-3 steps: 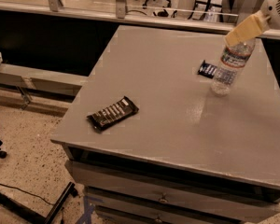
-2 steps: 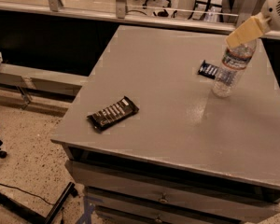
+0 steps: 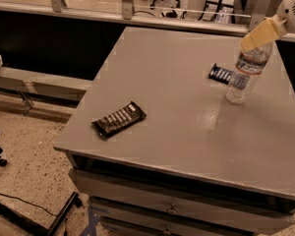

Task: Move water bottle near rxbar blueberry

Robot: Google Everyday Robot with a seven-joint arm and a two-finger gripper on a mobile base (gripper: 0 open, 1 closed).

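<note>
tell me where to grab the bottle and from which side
Take the bottle by its upper ribbed body, near the top, coming from above and the right of the view, where the gripper is. It is narrow, round and the tallest thing on the table, and the blue bar lies close on its other side.

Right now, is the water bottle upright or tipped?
Upright: the water bottle stands on the table, under the gripper at the picture's upper right.
</note>
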